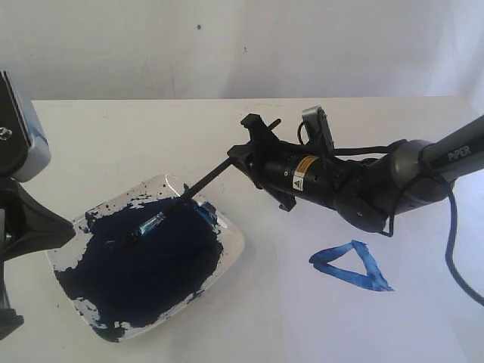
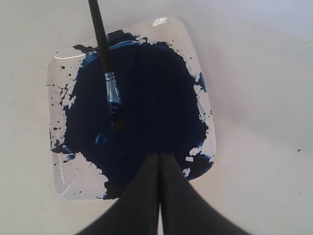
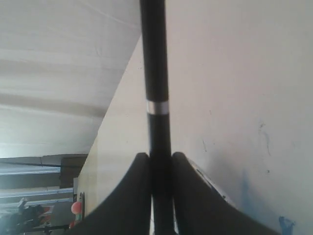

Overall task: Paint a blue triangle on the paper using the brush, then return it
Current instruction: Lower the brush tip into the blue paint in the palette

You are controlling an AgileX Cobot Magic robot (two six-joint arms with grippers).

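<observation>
While resting bristles in paint dish (image 1: 231, 243), lower left: brush (image 1: 206, 181) clamped in right gripper (image 1: 243, 155).
Blue triangle (image 1: 348, 275) complete on paper (image 1: 318, 321), lower right. Left gripper (image 2: 159, 155) jaws pressed together, empty.

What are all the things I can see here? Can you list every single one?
brush: one, black with a silver band, tip at the paint pool
paint dish: one, clear, on the table, left in the exterior view
paint pool: one, dark blue, inside the paint dish
blue triangle: one, blue outline, on the paper
paper: one, white, on the table
table: one, cream, under everything
right gripper: one, black, shut on the brush
left gripper: one, black, shut, above the paint dish
</observation>
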